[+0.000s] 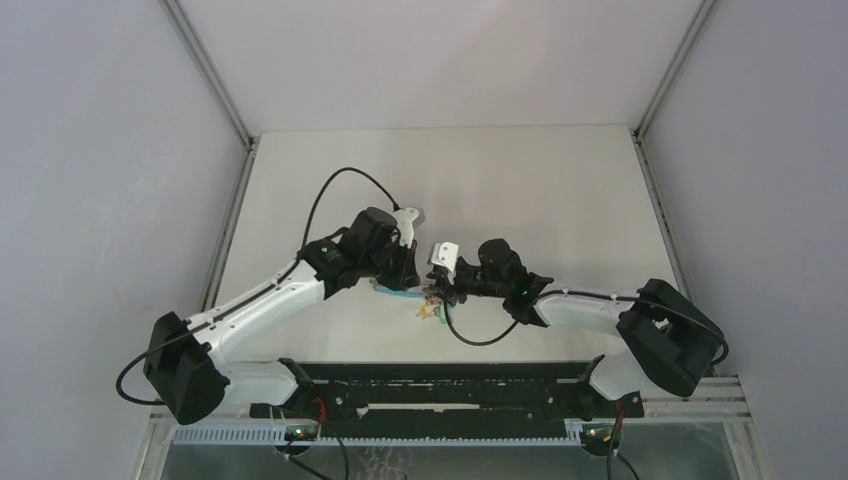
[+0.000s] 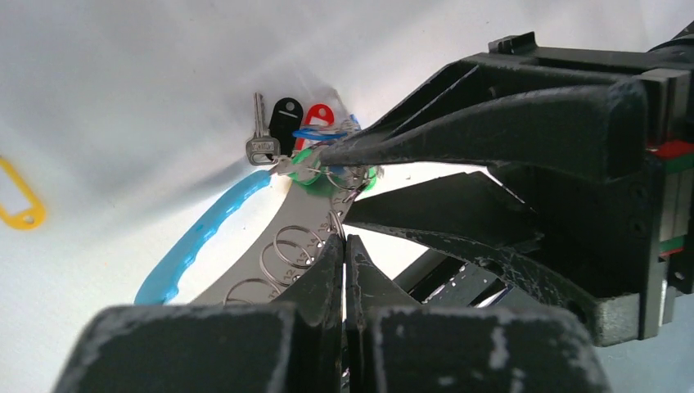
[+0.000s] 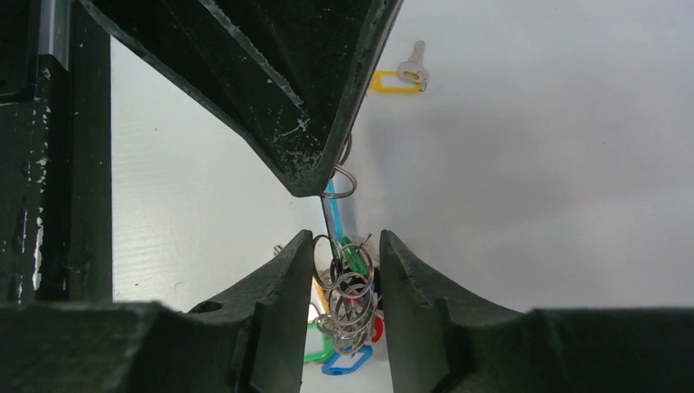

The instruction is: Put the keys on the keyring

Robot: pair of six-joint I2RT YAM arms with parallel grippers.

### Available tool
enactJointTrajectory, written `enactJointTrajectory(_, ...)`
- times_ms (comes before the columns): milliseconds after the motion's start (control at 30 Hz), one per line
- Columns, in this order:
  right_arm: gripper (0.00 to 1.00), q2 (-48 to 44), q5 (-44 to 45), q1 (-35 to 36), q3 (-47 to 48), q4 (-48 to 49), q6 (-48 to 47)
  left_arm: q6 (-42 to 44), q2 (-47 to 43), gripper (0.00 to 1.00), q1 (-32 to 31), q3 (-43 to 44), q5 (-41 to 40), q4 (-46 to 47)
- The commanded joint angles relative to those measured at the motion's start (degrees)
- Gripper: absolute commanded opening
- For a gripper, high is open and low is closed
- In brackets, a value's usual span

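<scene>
Top: left tool [image 1: 402,282] and right tool [image 1: 441,291] meet mid-bench [image 1: 560,180], toward the near edge, on the blue-band, grey-metal-ring keyring [image 1: 430,304].
Left wrist: left tool clamped on one of the keyring's thin metal rings.
Right wrist: right tool jaws apart, straddling the stacked rings. Yellow-tagged silver key [image 3: 399,76] lies loose on the bench, well beyond both tools, tag crosswise to the right tool's line. I'd say the right tool is the free one to fetch it.

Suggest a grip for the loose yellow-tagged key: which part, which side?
Pinch the yellow tag across its narrow width, straight from above. It and its silver key lie flat and alone on the table, so no side offers an edge; the tag probably gives more bite than the thin blade.
</scene>
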Motion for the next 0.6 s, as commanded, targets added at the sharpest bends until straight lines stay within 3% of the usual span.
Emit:
enactJointTrajectory(0,0.33,0.12,0.0,0.26,2.96,-2.74,-3.04,0.97,0.28,0.0,-0.24,6.07,3.86,1.09)
enactJointTrajectory(67,0.26,-0.31,1.36,0.26,2.94,-3.74,-3.19,1.22,0.92,0.0,-0.24,6.39,5.03,0.87)
enactJointTrajectory(200,0.0,-2.06,6.13,0.5,2.96,-6.54,-2.35,1.86,1.26,0.0,-0.24,6.86,4.48,0.3)
enactJointTrajectory(333,0.0,-5.71,13.9,1.88,3.1,-11.15,0.31,3.09,1.8,0.0,-0.24,7.61,2.27,-1.01)
enactJointTrajectory(533,0.0,-8.94,13.37,3.74,3.17,-15.47,2.98,5.06,3.89,0.0,-0.15,9.57,1.67,-2.51)
enactJointTrajectory(567,0.04,-9.06,13.16,3.71,3.12,-16.04,2.94,5.36,4.13,0.0,-0.15,10.19,1.7,-3.08)
